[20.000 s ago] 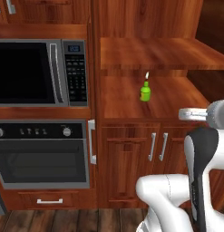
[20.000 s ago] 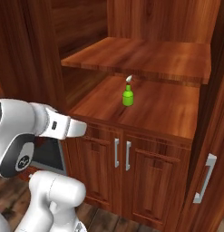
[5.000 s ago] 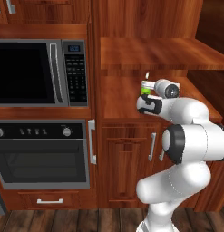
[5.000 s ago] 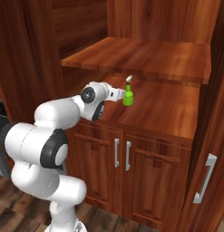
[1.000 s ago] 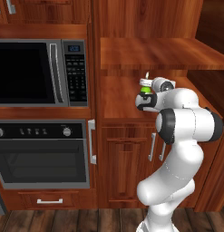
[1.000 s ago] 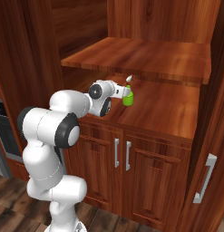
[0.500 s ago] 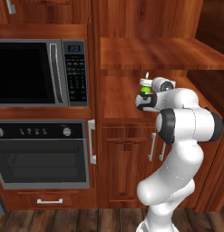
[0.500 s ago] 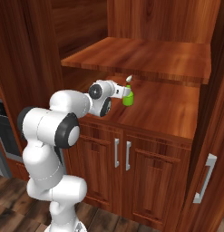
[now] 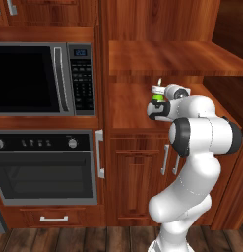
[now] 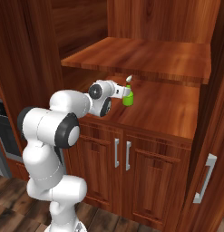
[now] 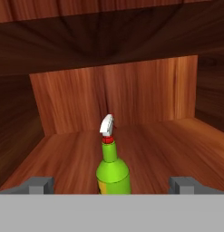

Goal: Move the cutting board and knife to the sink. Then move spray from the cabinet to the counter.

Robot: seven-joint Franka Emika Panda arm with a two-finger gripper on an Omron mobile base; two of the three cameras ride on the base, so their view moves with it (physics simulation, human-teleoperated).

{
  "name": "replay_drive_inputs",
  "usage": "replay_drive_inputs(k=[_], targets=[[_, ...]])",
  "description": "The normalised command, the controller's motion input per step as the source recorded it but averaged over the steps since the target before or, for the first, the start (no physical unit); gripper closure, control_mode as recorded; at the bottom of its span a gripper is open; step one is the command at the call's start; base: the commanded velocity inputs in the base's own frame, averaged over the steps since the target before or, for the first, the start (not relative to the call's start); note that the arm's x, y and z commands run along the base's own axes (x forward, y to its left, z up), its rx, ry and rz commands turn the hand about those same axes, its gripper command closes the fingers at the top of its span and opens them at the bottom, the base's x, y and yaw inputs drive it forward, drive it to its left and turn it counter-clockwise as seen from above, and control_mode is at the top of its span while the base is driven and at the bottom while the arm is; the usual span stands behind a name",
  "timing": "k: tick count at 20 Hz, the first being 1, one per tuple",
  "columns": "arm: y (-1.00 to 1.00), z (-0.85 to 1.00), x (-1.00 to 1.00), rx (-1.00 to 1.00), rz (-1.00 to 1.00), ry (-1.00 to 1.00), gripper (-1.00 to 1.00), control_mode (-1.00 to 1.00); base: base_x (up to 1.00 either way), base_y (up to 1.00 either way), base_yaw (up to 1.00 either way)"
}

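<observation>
The spray [image 11: 112,170], a green bottle with a whitish trigger nozzle and red tip, stands upright on the floor of the cabinet [image 11: 177,140] niche. My gripper [image 11: 112,185] is open, with one fingertip on each side of the bottle's body and wide gaps between them. In the left base view the gripper [image 9: 160,97] reaches into the niche at the spray [image 9: 157,97]. In the right base view the gripper [image 10: 123,93] meets the spray [image 10: 128,98] from the left. The cutting board, knife, sink and counter are out of view.
An upper shelf board [image 10: 145,54] hangs low over the niche. A microwave [image 9: 39,78] and an oven [image 9: 44,167] fill the column to the left. Panelled doors with silver bar handles [image 10: 117,152] sit below the niche, and a tall door handle [image 10: 204,183] is at the right.
Since 20 s ago the arm has reached from near the base into the niche, closing on the bottle. Over the last second nothing has visibly moved.
</observation>
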Motion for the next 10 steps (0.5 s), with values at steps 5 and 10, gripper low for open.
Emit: replay_drive_inputs(k=[5,10], targets=[[-0.02,0.0,0.0,0.0,0.0,0.0,-1.0,-1.0,0.0,0.0,0.0],[-0.15,0.0,0.0,0.0,0.0,0.0,-1.0,-1.0,0.0,0.0,0.0]])
